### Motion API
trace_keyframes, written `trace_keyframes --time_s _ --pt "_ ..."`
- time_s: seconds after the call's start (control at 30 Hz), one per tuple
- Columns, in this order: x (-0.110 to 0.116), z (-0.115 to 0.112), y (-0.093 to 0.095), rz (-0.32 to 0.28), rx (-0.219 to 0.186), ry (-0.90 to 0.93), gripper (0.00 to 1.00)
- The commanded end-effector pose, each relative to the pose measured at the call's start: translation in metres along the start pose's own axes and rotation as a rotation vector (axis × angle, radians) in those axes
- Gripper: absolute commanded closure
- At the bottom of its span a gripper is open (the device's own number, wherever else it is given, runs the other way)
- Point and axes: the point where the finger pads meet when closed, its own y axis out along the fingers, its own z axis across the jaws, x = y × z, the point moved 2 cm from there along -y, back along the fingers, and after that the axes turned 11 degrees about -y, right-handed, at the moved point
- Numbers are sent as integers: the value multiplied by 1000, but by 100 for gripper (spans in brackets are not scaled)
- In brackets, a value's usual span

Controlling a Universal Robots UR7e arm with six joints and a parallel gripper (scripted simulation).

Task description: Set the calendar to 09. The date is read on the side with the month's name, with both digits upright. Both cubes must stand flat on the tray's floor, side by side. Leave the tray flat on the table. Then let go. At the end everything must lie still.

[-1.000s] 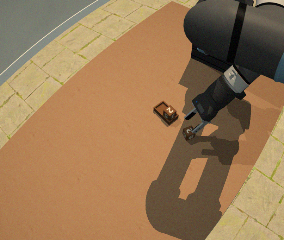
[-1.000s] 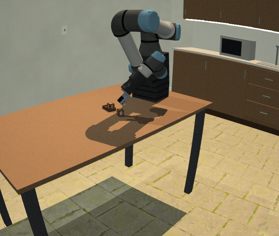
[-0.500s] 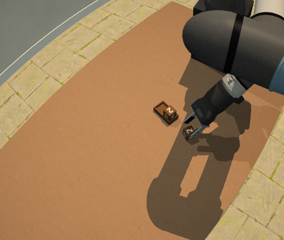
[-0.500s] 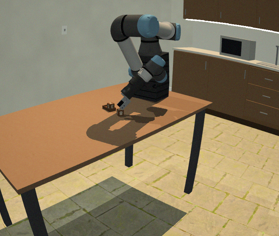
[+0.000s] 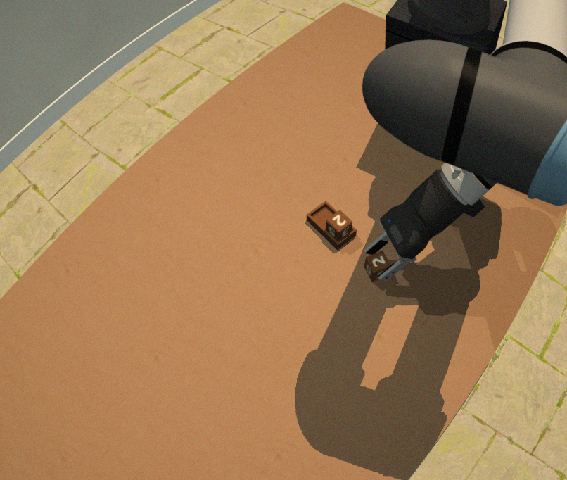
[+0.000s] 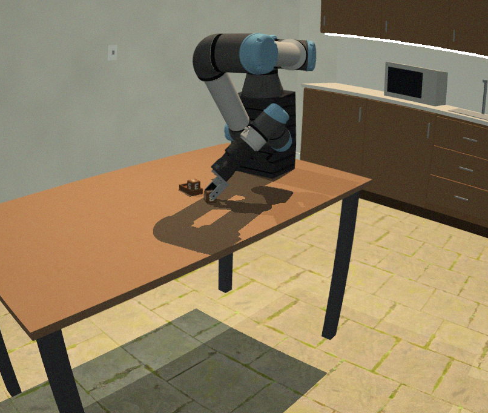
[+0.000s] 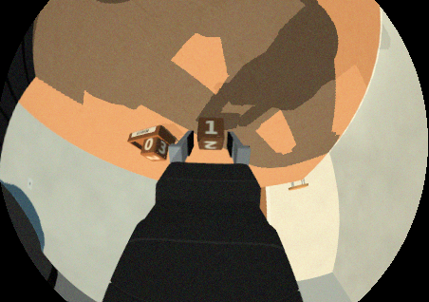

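One cube (image 5: 376, 262) (image 7: 211, 133) between wide-open fingers of hand (image 5: 390, 257) (image 6: 215, 190) (image 7: 210, 139), ungripped; its lower faces (top view) partly hidden.

The tray (image 5: 317, 227) (image 6: 183, 189) (image 7: 135, 139) lies flat on the table (image 5: 181, 289) (image 6: 102, 231) (image 7: 119, 117). One cube (image 5: 338, 223) (image 6: 193, 184) (image 7: 155, 148) sits in the tray, at the end nearer the other cube (image 5: 376, 264) (image 7: 211, 133), which is outside the tray, near it. In the top view that outside cube lies to the right of the tray and lower down, between the fingertips of the gripper (image 5: 381, 262) (image 6: 211, 192) (image 7: 210, 145). In the exterior view the arm's pedestal (image 6: 289, 133) (image 5: 393, 34) stands behind both cubes.
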Motion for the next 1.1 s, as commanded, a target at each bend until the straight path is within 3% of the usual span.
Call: trace_keyframes --time_s 0.0,1.07 --pt "-3 1 3 -1 0 1 10" --pt "-6 1 7 -1 0 1 10"
